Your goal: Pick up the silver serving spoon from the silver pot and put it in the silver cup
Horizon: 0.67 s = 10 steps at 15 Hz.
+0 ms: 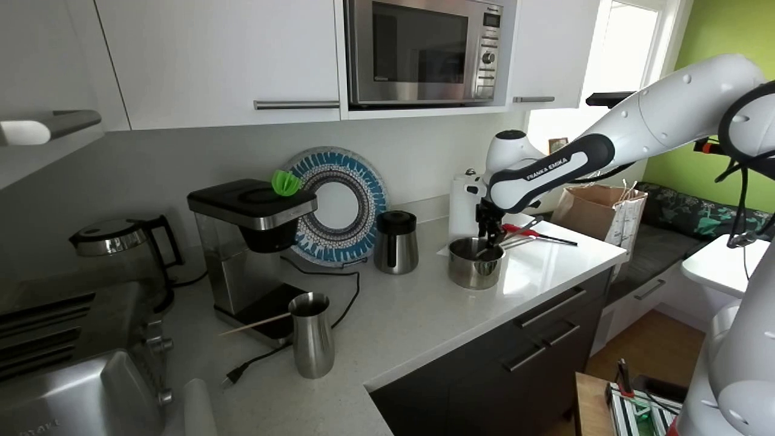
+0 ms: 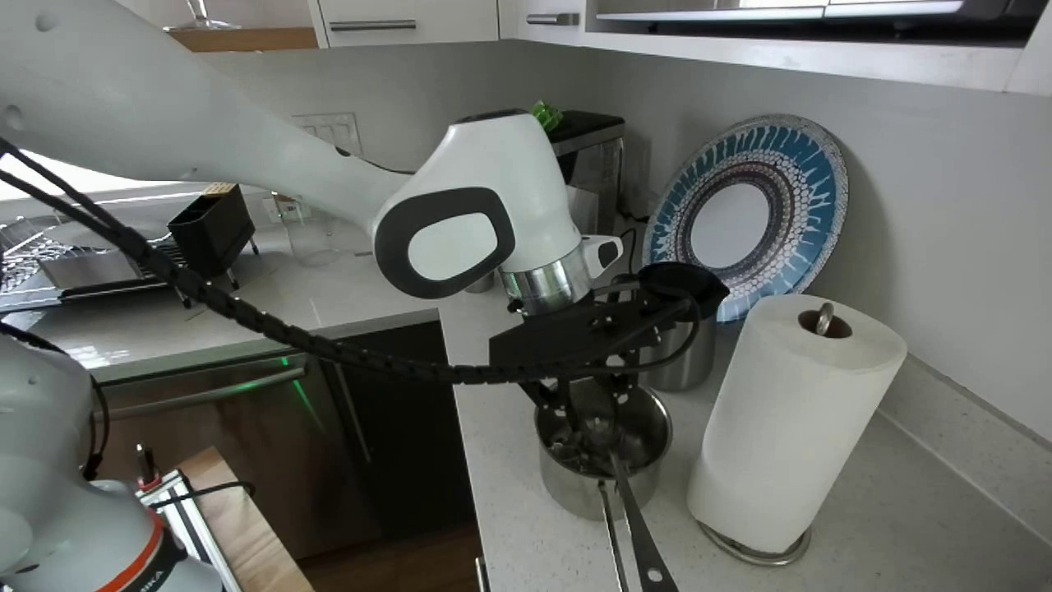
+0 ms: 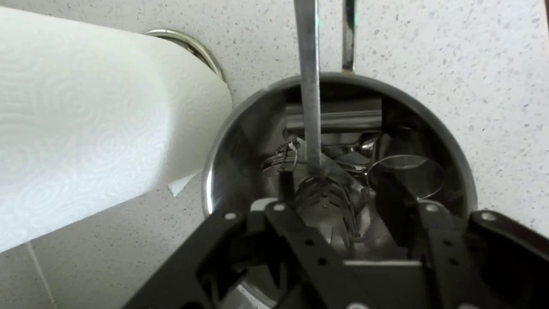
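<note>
Pale counter (image 2: 888,510): paper roll (image 2: 793,419) (white) just beside the silver pot (image 2: 571,492).

Glossy metal pot (image 1: 475,274), embossed paper roll (image 3: 85,107)

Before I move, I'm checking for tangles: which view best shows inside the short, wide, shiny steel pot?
The wrist view: it looks down into the pot and shows the long silver serving spoon dipping in, though the black gripper hides part. Both exterior views show the pot's outer wall, the gripper blocking some of the opening.
</note>
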Tool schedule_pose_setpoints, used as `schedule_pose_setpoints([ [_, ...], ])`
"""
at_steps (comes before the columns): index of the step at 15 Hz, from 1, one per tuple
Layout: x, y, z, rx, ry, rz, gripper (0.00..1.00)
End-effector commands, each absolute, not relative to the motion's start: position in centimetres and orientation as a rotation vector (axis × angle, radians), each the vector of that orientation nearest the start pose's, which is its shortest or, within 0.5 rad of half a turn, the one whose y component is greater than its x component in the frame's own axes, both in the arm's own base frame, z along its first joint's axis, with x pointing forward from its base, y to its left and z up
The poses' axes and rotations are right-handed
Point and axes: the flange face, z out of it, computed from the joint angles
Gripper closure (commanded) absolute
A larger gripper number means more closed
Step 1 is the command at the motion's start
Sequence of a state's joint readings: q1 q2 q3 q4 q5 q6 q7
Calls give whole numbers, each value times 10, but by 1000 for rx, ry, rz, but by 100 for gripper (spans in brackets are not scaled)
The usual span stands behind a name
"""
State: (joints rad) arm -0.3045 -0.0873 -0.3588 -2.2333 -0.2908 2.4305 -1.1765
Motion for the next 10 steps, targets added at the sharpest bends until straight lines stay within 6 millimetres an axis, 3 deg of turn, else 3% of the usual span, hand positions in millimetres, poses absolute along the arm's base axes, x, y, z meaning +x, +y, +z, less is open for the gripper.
schedule_pose_setpoints([
  [1,429,-327,406,-3273,-1253,56,14],
  [3,431,-327,394,-3259,-1306,98,0],
  [9,431,-331,396,-3253,-1316,118,0],
  [10,432,-334,389,-3262,-1317,134,4],
])
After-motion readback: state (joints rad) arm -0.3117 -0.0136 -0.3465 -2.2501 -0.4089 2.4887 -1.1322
